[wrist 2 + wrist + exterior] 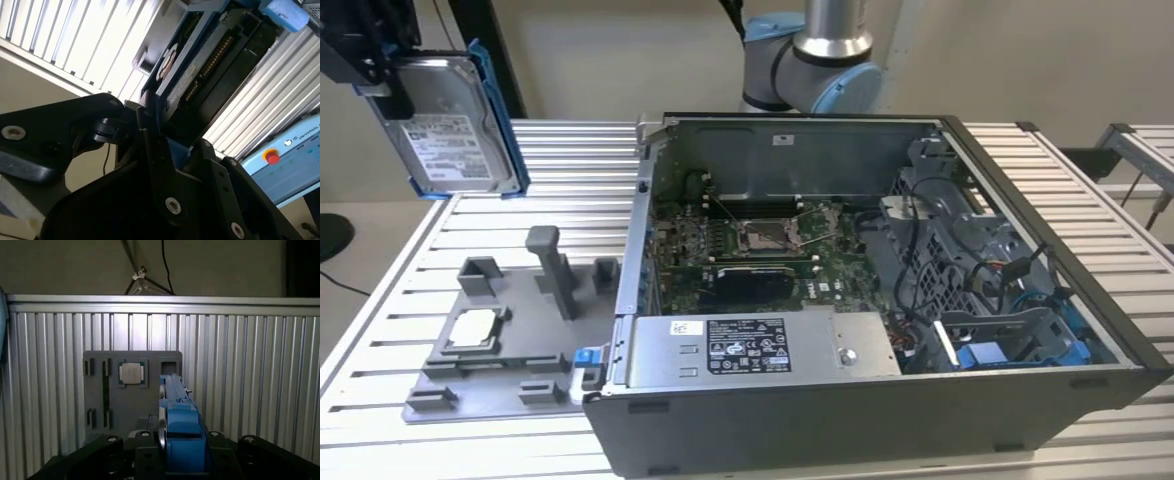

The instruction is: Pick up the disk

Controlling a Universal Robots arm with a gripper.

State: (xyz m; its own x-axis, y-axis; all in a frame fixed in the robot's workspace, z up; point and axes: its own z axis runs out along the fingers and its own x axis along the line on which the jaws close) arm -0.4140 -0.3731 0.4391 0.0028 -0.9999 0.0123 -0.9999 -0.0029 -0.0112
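A: Where do we find the disk (447, 125)?

B: High at the exterior view's left, in the upper left of the frame. We see it hanging on edge in the air, its white label facing us and the blue caddy running along the side nearer the open computer case (854, 420). It touches nothing below, and the slatted table (400, 270) lies well under it.

A: And the gripper (376, 62)?

B: We see it black above the disk, pinching the disk's upper end. In the first wrist view the fingers (147, 455) sit on either side of the blue caddy, pressed onto it. In the second wrist view we look along the disk from between the same black jaws.

A: What do we make out on the table?

B: A grey fixture tray (520, 340) lies just beside the case, toward the exterior view's left, with a small square silver chip (474, 328) seated in one of its pockets — the disk is well apart from both. Inside the case, in the lower middle of the frame, a grey box (761, 345) with a black-and-white label sits along the near wall. The robot arm (821, 50) rises behind the case at the top centre.
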